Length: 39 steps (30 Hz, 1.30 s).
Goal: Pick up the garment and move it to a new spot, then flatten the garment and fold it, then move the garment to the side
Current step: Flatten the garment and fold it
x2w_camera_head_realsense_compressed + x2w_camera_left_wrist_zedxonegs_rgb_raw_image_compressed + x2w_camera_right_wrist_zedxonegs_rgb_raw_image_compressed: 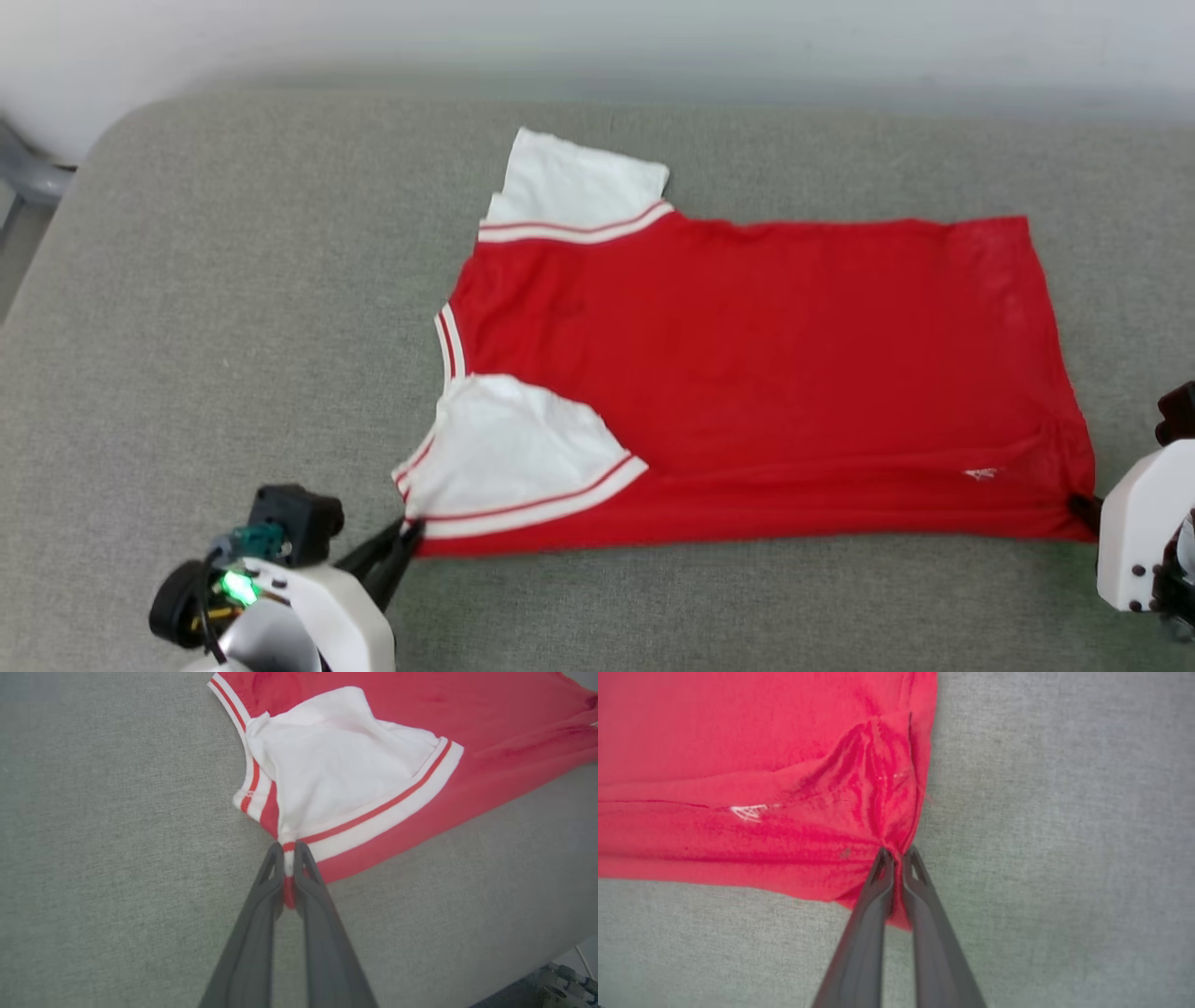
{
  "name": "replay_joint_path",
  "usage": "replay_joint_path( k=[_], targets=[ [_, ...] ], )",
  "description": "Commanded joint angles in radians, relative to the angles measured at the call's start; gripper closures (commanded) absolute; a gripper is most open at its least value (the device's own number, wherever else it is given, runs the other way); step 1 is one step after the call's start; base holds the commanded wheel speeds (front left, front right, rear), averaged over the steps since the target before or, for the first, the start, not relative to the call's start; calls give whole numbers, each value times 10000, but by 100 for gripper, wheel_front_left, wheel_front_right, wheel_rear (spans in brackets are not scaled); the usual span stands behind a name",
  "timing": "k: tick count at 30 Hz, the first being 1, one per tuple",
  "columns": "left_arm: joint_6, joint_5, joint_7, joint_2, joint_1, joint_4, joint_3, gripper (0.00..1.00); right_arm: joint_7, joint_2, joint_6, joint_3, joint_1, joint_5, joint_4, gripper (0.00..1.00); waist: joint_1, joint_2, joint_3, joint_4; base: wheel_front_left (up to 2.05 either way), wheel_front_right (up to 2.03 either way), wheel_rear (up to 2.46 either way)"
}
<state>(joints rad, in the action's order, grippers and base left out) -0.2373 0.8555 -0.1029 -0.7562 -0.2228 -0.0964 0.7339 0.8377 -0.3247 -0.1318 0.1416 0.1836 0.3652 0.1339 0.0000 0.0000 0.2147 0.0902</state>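
Obs: garment (747, 373) flat, centre-right of head view, on grey fabric surface (233, 327); left gripper (289, 847) pinched on lower-left sleeve-trim corner; right gripper (897, 853) pinched on lower-right hem corner. Judgement: lift both evenly, keep edge taut, drag toward lower frame.

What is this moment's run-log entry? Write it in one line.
jersey: flat on cushion, plain red side up | left pincer: shut on near sleeve corner | right pincer: shut on near hem corner
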Motion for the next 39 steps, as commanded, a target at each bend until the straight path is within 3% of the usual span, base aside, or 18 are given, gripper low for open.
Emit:
replay_joint_path(
  k=[1, 7, 16, 23, 32, 33, 34, 35, 39],
  targets=[
    [68, 45, -80, -104, 221, 37, 97, 100, 133, -135, 22, 32, -254, 41, -128, 100, 0, 0, -296, -54, 0, 0, 0],
    [26, 285, -80, -116, 949, -7, 373, 100, 720, -112, 21, 191, -1173, 238, -859, 100, 0, 0, -853, -78, 0, 0, 0],
    [2, 578, -166, -53, 1649, 111, 644, 100, 1563, 590, 21, 830, -2713, 211, -1888, 100, 0, 0, -1056, -119, 0, 0, 0],
    [338, 706, -189, 252, 1446, 676, 804, 100, 1528, 933, 19, 823, -2976, -93, -1798, 100, 0, 0, -801, -164, 0, 0, 0],
    [673, 668, -198, 377, 1121, 1530, 884, 100, 1155, 798, 21, 518, -2438, -205, -1157, 100, 0, 0, -600, -162, 0, 0, 0],
    [676, 623, -138, 385, 1084, 1557, 851, 99, 1022, 761, 21, 490, -2341, -223, -1162, 66, 0, 0, -608, -162, 0, 0, 0],
    [672, 533, -85, 376, 1048, 1584, 861, 34, 884, 740, 21, 483, -2287, -209, -1143, 0, 0, 0, -635, -165, 0, 0, 0],
    [669, 515, -61, 374, 1013, 1607, 862, 0, 786, 754, 19, 488, -2263, -178, -1091, 0, 0, 0, -678, -170, 0, 0, 0],
    [495, 296, 477, 454, 869, 1569, 652, 0, 111, 571, 19, 330, -1973, -95, -1313, 0, 0, 0, -921, -199, 0, 0, 0]
  ],
)
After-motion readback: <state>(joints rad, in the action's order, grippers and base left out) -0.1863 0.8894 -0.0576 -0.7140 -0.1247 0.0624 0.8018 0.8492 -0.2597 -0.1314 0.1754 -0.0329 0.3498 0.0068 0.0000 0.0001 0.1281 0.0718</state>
